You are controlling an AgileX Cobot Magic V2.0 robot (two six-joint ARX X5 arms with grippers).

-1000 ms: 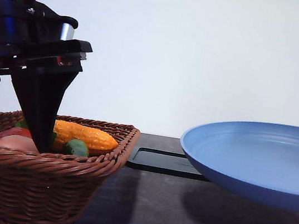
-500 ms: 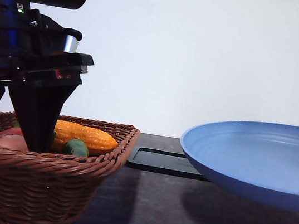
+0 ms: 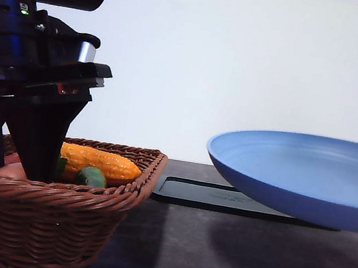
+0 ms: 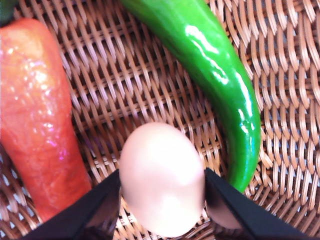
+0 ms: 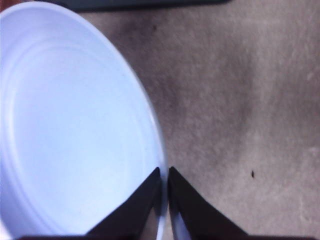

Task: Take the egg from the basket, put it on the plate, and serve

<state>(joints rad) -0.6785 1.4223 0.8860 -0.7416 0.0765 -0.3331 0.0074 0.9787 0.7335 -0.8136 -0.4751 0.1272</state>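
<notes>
The left gripper (image 4: 162, 200) pinches the egg (image 4: 162, 177) down in the basket (image 3: 87, 208), so next it must lift toward the plate (image 3: 307, 177) at three o'clock, whose rim the right gripper (image 5: 164, 200) nips.

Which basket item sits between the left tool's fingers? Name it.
The egg: pale, pinkish and oval, flanked by the left tool's fingers. The red-orange carrot and the green pepper lie to either side, outside them.

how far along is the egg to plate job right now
Done: left claw has closed on the egg inside the basket; right claw grips the plate by its rim, off the table. In hand: lifting the egg out. Left: setting it on the plate, then serving.
</notes>
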